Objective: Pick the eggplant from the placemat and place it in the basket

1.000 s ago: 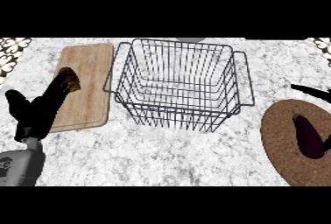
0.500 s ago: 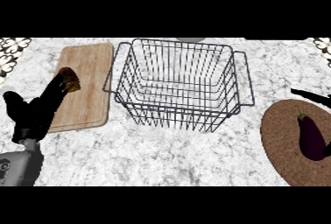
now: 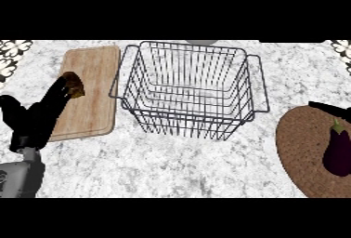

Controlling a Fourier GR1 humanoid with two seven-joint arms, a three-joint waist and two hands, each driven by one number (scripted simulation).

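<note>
Currently the dark purple eggplant (image 3: 338,151) lies on the round brown woven placemat (image 3: 302,148), well to the right of the black wire basket (image 3: 192,88) on the grey-white marble counter (image 3: 178,167). Nothing holds the eggplant. Right hand (image 3: 330,109): only dark fingers show at the frame's edge, right of the basket, just above the eggplant; I cannot tell their posture. Left hand (image 3: 34,118): left of the basket, fingers straight and relaxed, over the rectangular light wooden cutting board (image 3: 93,83). Small brown item (image 3: 73,85), possibly food, sits on the board at the fingertips.
</note>
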